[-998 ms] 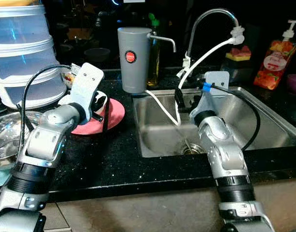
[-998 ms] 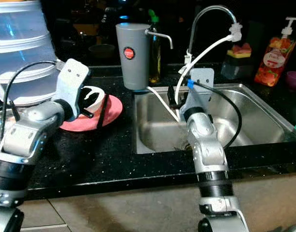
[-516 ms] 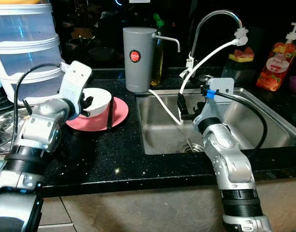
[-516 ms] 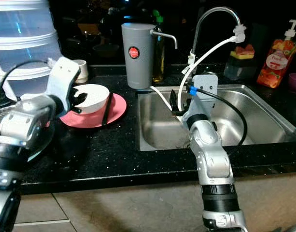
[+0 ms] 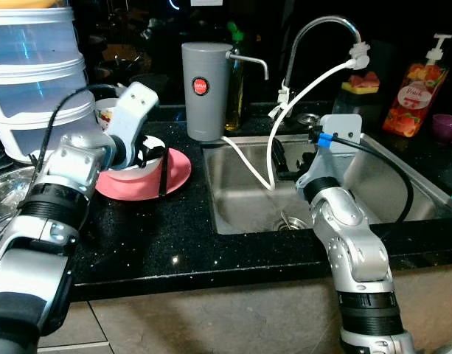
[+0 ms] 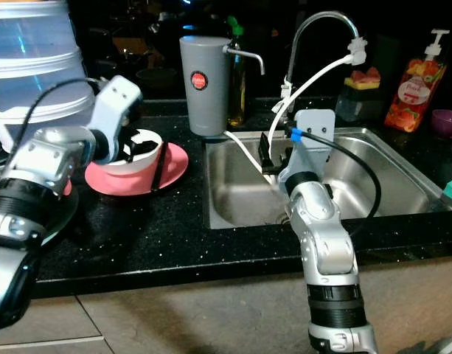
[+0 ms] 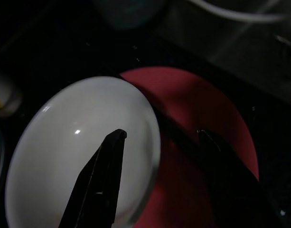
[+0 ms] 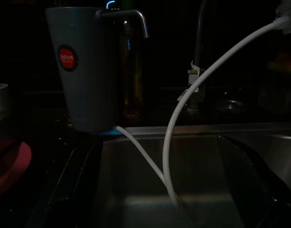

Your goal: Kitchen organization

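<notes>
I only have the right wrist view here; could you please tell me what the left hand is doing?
Observer: The left hand is at a white bowl that sits on a pink plate, on the counter to the left of the sink.
Operator: Thank you. Has it gripped the bowl?
Observer: Not yet. Its fingers are open, one over the inside of the bowl and the other outside it, over the plate.
Operator: Is anything else on that plate?
Observer: Yes, a dark stick lies across it beside the bowl.
</notes>
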You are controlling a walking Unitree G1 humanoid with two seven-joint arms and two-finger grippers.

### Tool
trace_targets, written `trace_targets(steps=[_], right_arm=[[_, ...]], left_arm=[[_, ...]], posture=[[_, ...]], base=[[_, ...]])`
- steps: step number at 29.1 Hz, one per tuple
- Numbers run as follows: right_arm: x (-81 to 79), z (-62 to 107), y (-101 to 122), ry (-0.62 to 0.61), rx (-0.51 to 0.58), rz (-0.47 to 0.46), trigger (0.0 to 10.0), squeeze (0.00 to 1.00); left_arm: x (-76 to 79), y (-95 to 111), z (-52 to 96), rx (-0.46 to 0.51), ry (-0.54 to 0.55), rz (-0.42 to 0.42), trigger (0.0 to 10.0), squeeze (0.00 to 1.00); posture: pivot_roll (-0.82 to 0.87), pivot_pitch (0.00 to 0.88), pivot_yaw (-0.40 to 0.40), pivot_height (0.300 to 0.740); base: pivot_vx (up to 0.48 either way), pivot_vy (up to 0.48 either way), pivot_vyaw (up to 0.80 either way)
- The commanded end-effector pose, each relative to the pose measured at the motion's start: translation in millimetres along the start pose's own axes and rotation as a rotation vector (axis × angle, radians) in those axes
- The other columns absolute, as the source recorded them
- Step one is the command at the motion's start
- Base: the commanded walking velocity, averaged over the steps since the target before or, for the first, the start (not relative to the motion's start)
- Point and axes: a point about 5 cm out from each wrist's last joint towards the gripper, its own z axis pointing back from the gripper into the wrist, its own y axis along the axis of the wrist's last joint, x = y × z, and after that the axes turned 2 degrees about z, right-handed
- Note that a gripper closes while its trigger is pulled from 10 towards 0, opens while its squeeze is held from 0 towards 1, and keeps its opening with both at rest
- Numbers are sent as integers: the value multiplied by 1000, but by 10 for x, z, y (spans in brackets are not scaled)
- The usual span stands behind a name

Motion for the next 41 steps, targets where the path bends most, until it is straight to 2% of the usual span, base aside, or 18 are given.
trace_targets(steps=[1, 4, 7, 16, 19, 20, 21, 22, 23, 35, 37, 38, 40, 41], right_arm=[[-25, 19, 23, 9, 5, -20, 10000, 0], [-34, 18, 17, 10, 1, -21, 10000, 0], [-44, 23, 5, 13, -5, -22, 10000, 0], [-49, 29, -9, 14, -8, -29, 10000, 0], [-68, 30, -1, 19, -3, -32, 10000, 0], [-65, 32, 3, 18, -1, -32, 10000, 0], [-65, 32, 3, 18, -1, -32, 10000, 0], [-61, 34, 3, 18, -1, -31, 10000, 0], [-57, 34, 2, 16, -1, -30, 10000, 0], [-57, 27, 12, 15, 8, -35, 10000, 0], [-59, 20, 10, 16, 8, -37, 10000, 0], [-60, 21, 10, 15, 10, -42, 10000, 0], [-70, 26, 9, 18, 12, -74, 10000, 0], [-70, 26, 9, 18, 12, -74, 10000, 0]], left_arm=[[-50, 12, 29, -21, -25, -35, 10000, 0], [-20, -6, -3, -45, -62, -66, 10000, 0], [-2, -61, -54, -80, -49, -103, 10000, 0], [41, -214, -130, -145, -48, -130, 10000, 0], [42, -272, -146, -161, -17, -153, 10000, 0], [26, -300, -154, -168, 28, -184, 5882, 0], [26, -300, -154, -168, 28, -184, 5882, 0], [20, -312, -155, -171, 44, -197, 2235, 0], [17, -324, -158, -172, 54, -212, 0, 0], [8, -407, -154, -126, 86, -220, 0, 0], [-45, -348, -134, -79, 179, -325, 0, 0], [-63, -253, -117, -18, 235, -420, 10000, 0], [-21, -82, -91, 97, 282, -587, 10000, 0], [-21, -82, -91, 97, 282, -587, 10000, 0]], posture=[[116, 83, 7, 740], [117, 81, 7, 740], [117, 72, 11, 740], [119, 64, 13, 740], [115, 61, 14, 740], [113, 56, 15, 740], [113, 56, 15, 740], [113, 56, 15, 740], [111, 49, 18, 740], [128, 52, 12, 740], [130, 53, 14, 740], [132, 52, 16, 740], [130, 54, 12, 740], [130, 54, 12, 740]], base=[[0, 0, 0], [0, 0, 0], [0, 0, 0], [0, 0, 0], [0, 0, 0], [0, 0, 0], [0, 0, 0], [0, 0, 0], [0, 0, 0], [0, 0, 0], [0, 0, 0], [0, 0, 0], [0, 0, 0], [0, 0, 0]])
